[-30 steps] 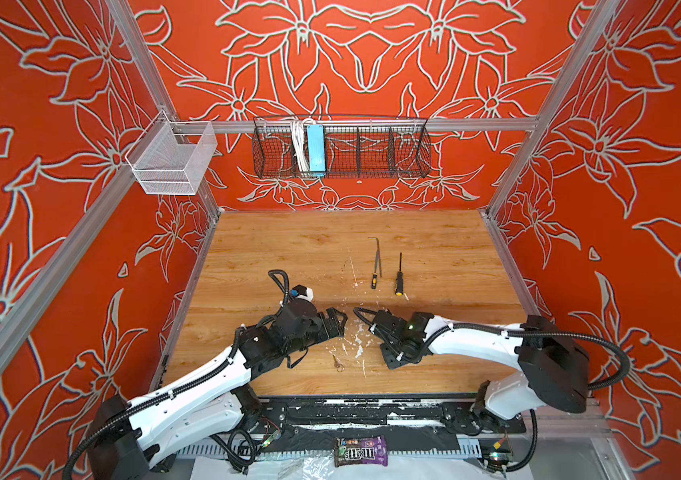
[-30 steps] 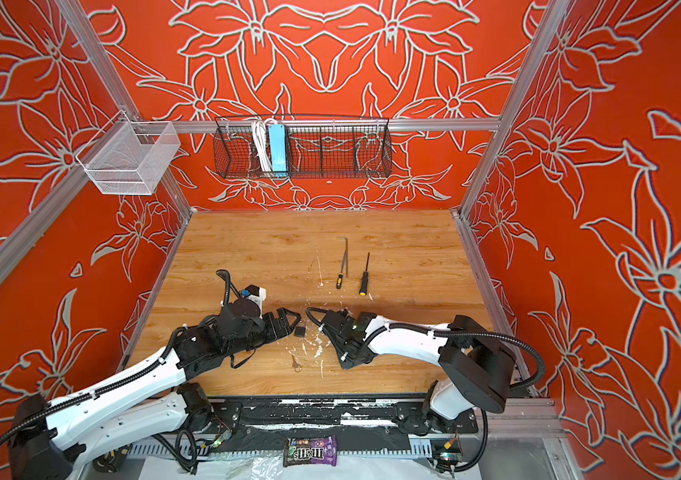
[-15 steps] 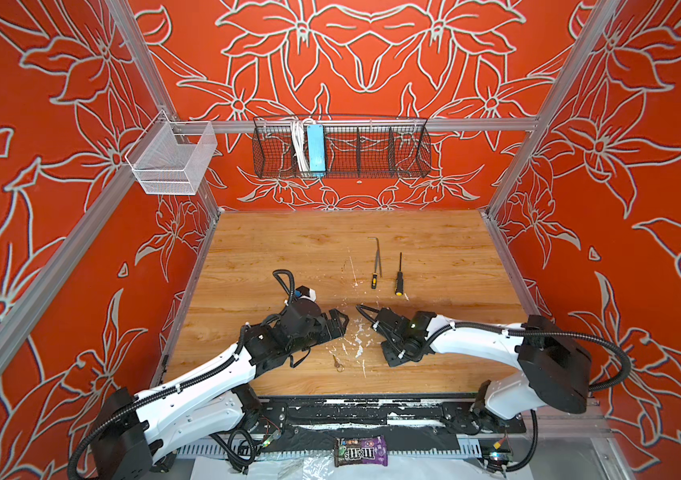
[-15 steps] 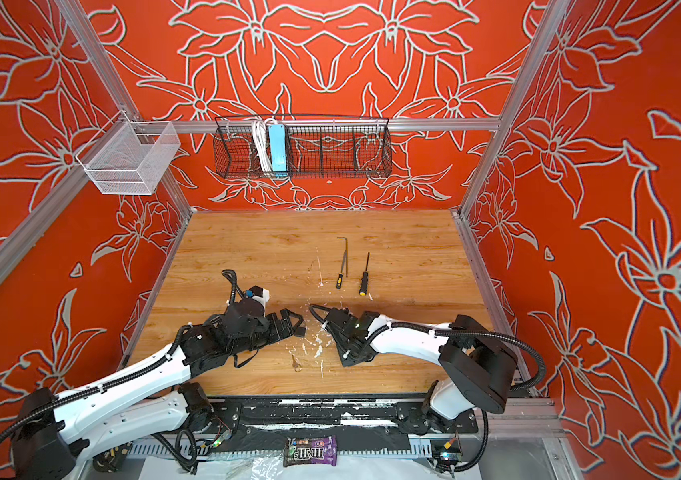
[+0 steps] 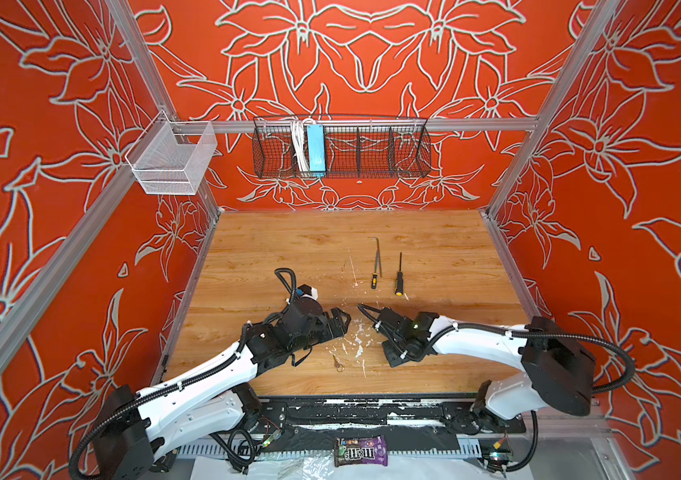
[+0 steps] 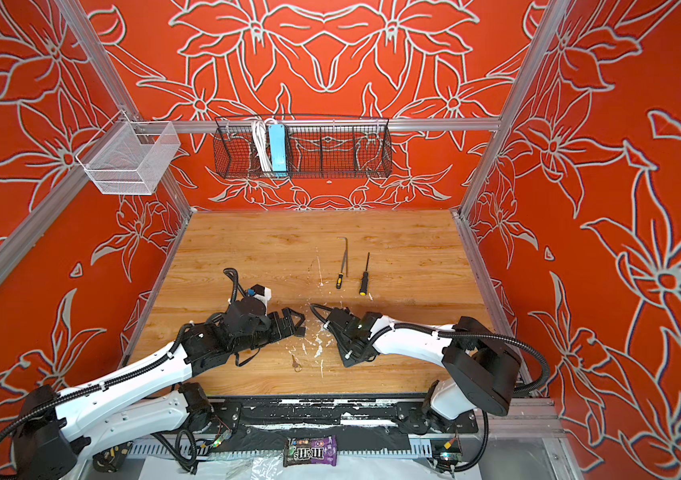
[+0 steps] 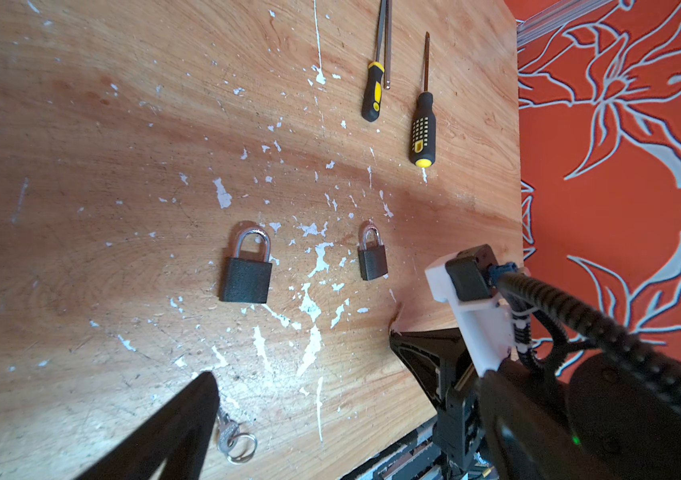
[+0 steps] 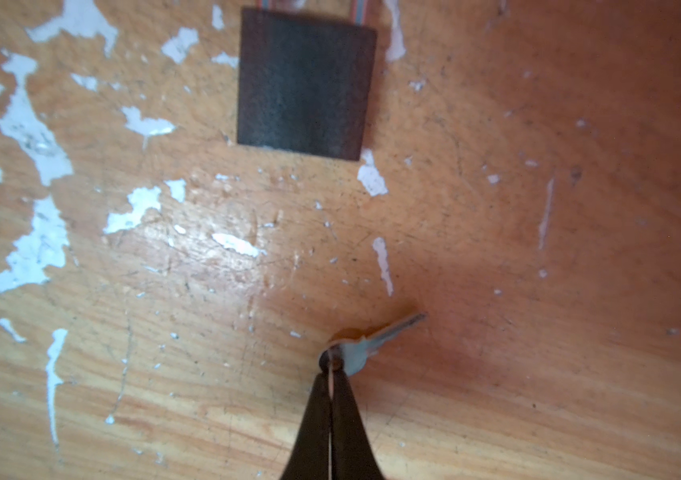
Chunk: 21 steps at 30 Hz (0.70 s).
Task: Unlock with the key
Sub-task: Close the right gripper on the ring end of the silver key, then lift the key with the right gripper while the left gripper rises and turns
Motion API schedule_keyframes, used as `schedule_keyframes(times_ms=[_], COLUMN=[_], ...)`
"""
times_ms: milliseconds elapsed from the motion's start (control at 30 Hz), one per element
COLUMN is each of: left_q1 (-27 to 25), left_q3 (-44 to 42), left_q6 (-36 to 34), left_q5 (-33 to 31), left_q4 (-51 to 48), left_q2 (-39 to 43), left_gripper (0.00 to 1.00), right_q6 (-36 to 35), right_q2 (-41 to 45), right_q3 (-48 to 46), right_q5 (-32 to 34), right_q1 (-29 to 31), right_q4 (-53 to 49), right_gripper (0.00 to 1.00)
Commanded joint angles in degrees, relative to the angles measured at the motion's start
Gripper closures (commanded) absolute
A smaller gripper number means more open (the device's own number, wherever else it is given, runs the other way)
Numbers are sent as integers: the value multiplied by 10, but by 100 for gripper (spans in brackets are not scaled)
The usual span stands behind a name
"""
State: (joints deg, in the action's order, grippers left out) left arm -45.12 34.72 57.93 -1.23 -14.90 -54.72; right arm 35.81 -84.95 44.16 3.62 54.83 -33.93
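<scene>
In the right wrist view my right gripper (image 8: 332,368) is shut on the head of a small silver key (image 8: 372,340). The key's blade points away just above the wood. A small black padlock (image 8: 305,83) lies ahead of it. The left wrist view shows that small padlock (image 7: 372,259) next to a larger black padlock (image 7: 245,272), both flat with their shackles closed. A second key on a ring (image 7: 232,436) lies beside one of my left fingers (image 7: 180,419). My left gripper (image 5: 340,326) stands wide open and empty just left of the locks.
Two yellow-and-black screwdrivers (image 5: 374,276) (image 5: 399,282) lie further back on the wooden table (image 5: 268,257). A black wire basket (image 5: 340,149) and a white mesh basket (image 5: 172,160) hang on the walls. The table's front edge (image 7: 372,457) is close behind both grippers.
The right gripper's jaws have closed onto the key. The left arm has crept slightly toward the middle, its jaws still wide open.
</scene>
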Motion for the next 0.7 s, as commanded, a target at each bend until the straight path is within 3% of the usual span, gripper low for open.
schedule_keyframes(times_ms=[0, 400, 667], left_q1=[-5, -5, 11], left_q3=[11, 14, 39], left_q6=[8, 19, 14], left_q5=[-1, -14, 24], left_q4=[6, 2, 2], left_q2=[7, 38, 36], left_gripper=[3, 3, 3], right_q6=[-11, -95, -174], right_q2=[11, 88, 195], right_q3=[-14, -25, -37], right_q5=[5, 18, -3], right_q1=[-2, -2, -1], right_q4=[-1, 34, 75], right_gripper=[97, 100, 100])
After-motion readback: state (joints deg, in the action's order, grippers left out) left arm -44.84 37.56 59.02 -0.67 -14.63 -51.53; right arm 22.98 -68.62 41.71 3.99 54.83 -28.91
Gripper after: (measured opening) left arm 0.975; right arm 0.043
